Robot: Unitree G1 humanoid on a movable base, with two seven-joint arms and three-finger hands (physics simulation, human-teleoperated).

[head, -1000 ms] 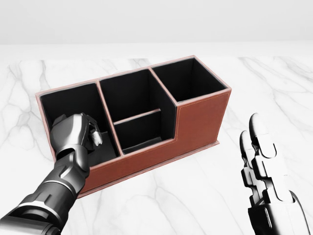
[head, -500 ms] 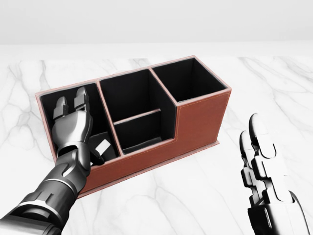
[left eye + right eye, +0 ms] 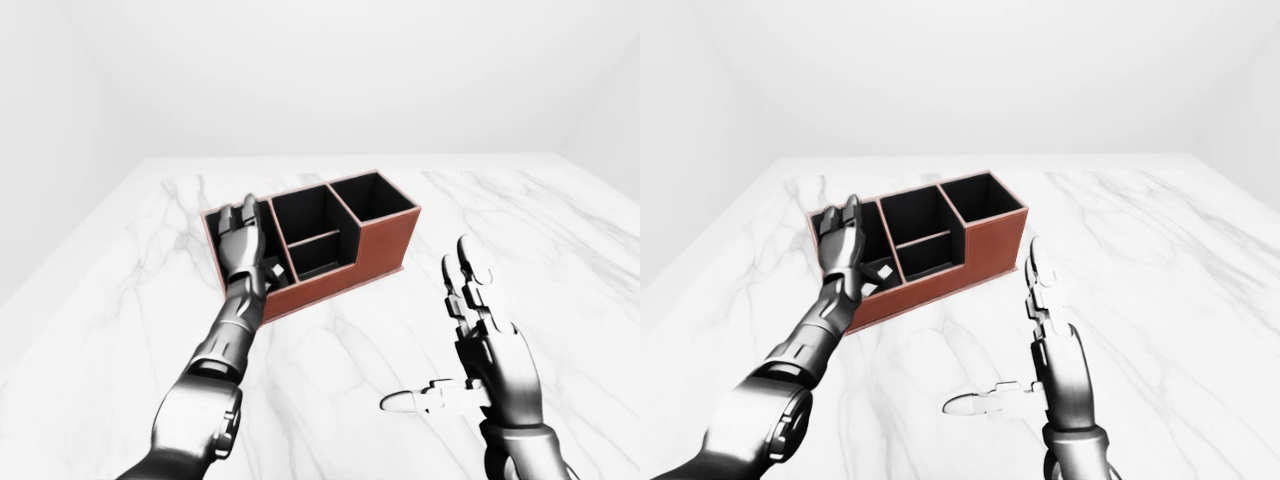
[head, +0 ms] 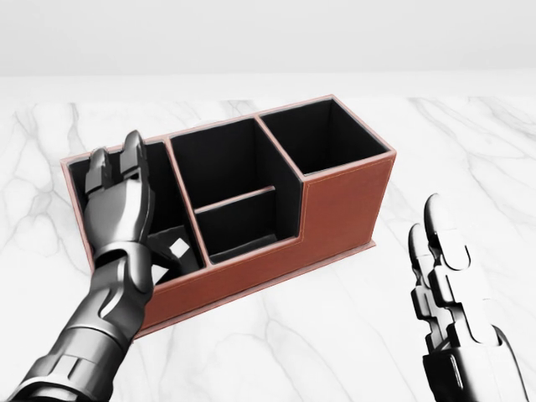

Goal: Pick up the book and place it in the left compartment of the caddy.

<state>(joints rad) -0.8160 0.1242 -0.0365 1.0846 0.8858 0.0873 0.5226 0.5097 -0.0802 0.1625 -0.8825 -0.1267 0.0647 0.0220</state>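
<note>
The brown caddy (image 4: 343, 209) with black insides stands on the marble table, skewed, in the middle of the head view. A white book (image 4: 173, 251) lies low inside its left compartment (image 4: 165, 180), partly hidden by my left wrist. My left hand (image 4: 117, 167) hovers over that compartment, open, fingers stretched upward and apart from the book. At the bottom right of the head view, my right hand (image 4: 435, 239) is raised beside the caddy, open and holding nothing, thumb spread out in the left-eye view.
The white marble table (image 3: 560, 230) stretches wide around the caddy, and its edges show in the eye views. Plain white walls stand behind it. The caddy's middle compartment (image 4: 226, 159) and right compartment (image 4: 322, 134) hold nothing that shows.
My left hand, curled on the book inside the left compartment a second ago, has spread its fingers and risen. The book stays down in the compartment. The right hand has not moved.
</note>
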